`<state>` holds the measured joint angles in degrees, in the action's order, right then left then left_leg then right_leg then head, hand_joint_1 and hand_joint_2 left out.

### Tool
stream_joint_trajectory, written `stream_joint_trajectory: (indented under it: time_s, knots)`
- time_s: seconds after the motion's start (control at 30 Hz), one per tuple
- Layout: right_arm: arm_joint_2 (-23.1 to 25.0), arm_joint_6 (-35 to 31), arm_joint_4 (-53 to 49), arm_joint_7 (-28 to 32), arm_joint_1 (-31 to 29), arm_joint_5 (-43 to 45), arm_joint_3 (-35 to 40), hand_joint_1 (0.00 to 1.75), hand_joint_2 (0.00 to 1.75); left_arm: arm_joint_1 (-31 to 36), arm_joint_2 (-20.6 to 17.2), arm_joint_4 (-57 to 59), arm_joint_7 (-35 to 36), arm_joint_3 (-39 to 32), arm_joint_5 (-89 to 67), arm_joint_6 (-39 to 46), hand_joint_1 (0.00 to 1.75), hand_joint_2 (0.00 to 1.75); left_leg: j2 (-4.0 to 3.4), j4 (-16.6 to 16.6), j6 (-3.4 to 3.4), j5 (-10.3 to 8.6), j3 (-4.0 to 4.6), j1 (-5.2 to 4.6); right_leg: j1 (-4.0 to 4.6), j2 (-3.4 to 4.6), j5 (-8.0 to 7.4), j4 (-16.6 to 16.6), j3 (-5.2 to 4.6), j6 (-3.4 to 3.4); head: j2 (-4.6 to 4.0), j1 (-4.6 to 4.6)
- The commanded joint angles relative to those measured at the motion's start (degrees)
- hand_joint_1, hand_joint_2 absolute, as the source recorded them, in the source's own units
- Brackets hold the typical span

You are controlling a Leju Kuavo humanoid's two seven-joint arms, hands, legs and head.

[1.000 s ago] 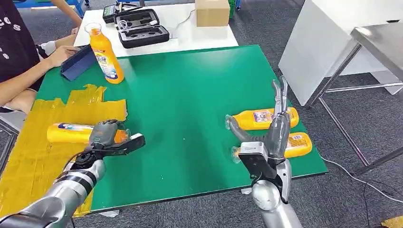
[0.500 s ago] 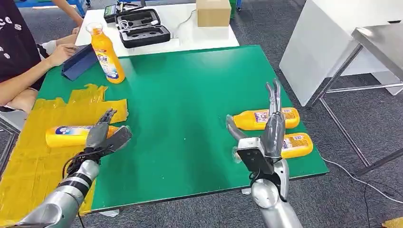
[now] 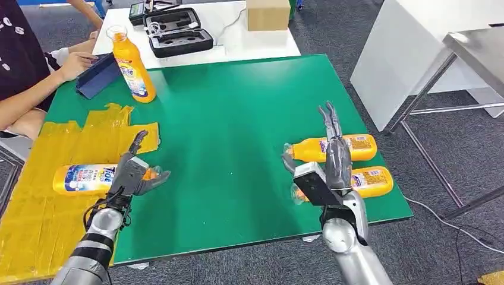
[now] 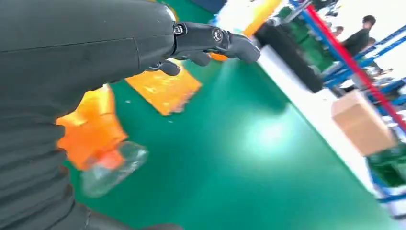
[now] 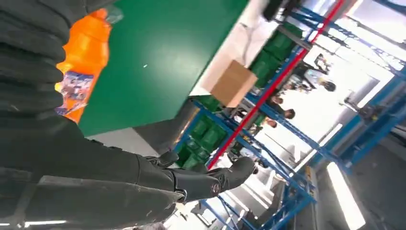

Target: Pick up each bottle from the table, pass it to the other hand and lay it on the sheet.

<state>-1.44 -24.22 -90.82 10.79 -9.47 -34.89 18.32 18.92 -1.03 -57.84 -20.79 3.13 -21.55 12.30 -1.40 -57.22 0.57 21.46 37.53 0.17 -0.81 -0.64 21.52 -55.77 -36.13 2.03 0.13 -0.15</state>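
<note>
One orange bottle [image 3: 83, 179] lies on the yellow sheet [image 3: 35, 219] at the table's left side, cap toward the middle. My left hand [image 3: 134, 173] hovers at its cap end with fingers spread and holds nothing; the left wrist view shows the neck and clear cap [image 4: 100, 153] just beside the palm. Two more orange bottles [image 3: 347, 147] [image 3: 373, 181] lie side by side near the right edge. My right hand [image 3: 333, 160] is over them, fingers straight and apart, empty; the right wrist view shows one bottle [image 5: 86, 52] under it. Another bottle [image 3: 132, 65] stands upright at the far left.
A person's arm and a blue folder [image 3: 98, 76] are at the far left corner of the green table [image 3: 238, 119]. Behind it, a white table holds a black case [image 3: 178, 35] and a cardboard box [image 3: 267, 13]. A white cabinet [image 3: 416, 53] stands to the right.
My left hand let go of the bottle, spread its fingers and drew back a little; the bottle now rests on the sheet. My right hand eased slightly lower over the two bottles.
</note>
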Motion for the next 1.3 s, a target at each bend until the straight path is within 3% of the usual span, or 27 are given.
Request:
stream_joint_trajectory:
  time_s: [0.03, 0.1, 0.27, 0.33, 0.47, 0.63, 0.9, 1.3]
  knots:
    - [-5.3, 2.6, 4.4, -4.0, -2.7, -4.9, -0.6, 0.00, 1.75, -5.3, -0.8, -13.8, -1.1, 2.6, 5.1, -2.8, 0.00, 1.75, 0.04, -0.1, -0.07, 0.20, -0.24, 0.06, 0.04, 0.10, 0.12, 0.0, 0.21, -0.08, 0.00, 0.00]
    - [-6.8, 3.9, 5.2, -6.7, -3.4, -9.8, 0.6, 0.00, 1.75, -5.9, -0.6, -15.1, -1.6, 2.1, 9.0, -6.0, 0.00, 1.75, 0.14, 0.0, -0.06, 0.17, -0.20, 0.04, 0.02, 0.00, 0.17, 0.0, 0.19, -0.05, 0.00, 0.04]
    - [-7.6, 4.1, 6.0, -7.1, -4.0, -10.5, 0.0, 0.00, 1.75, -7.0, -0.6, -17.3, -1.7, 2.0, 9.7, -6.4, 0.00, 1.75, 0.04, 0.0, -0.06, 0.19, -0.17, 0.03, 0.01, 0.12, 0.19, 0.0, 0.16, 0.05, 0.00, 0.00]
    - [-10.1, 7.9, 7.4, -10.4, -6.1, -15.4, 1.9, 0.00, 1.75, -8.5, -0.1, -20.5, -3.2, 1.2, 13.3, -8.5, 0.00, 1.75, 0.12, 0.0, -0.06, 0.17, -0.18, 0.04, 0.02, 0.04, 0.21, 0.0, 0.19, 0.05, 0.00, 0.02]
    - [-15.9, 17.2, 13.0, -12.4, -12.1, -19.0, 5.8, 0.00, 1.75, -11.1, -0.1, -26.8, -2.5, 0.1, 20.0, -13.9, 0.00, 1.75, -0.12, 0.0, -0.04, 0.16, -0.02, 0.03, 0.01, 0.24, 0.10, 0.0, 0.01, 0.09, 0.00, -0.02]
    - [-21.2, 24.8, 25.5, -6.9, -22.8, -17.5, 12.4, 0.00, 1.75, -9.7, -0.8, -26.0, -0.9, 1.0, 23.1, -17.3, 0.00, 1.75, -0.06, -0.1, 0.00, 0.18, -0.08, 0.01, -0.03, 0.21, 0.12, 0.0, 0.10, 0.09, 0.00, 0.00]
    - [-17.1, 21.8, 41.5, -4.6, -31.5, -18.2, 16.3, 0.00, 1.75, -6.8, -0.5, -23.7, -1.2, 3.5, 24.0, -18.1, 0.00, 1.75, 0.06, -0.1, 0.06, 0.07, -0.13, 0.03, -0.04, 0.11, 0.07, 0.0, 0.18, 0.15, 0.00, 0.00]
    - [-15.4, 21.0, 49.9, -3.9, -33.7, -17.6, 17.2, 0.00, 1.75, -6.2, -0.8, -22.3, -0.9, 4.0, 24.7, -18.0, 0.00, 1.75, 0.10, 0.0, 0.10, 0.00, 0.02, -0.03, -0.09, 0.02, 0.05, 0.0, 0.05, 0.20, 0.00, 0.00]
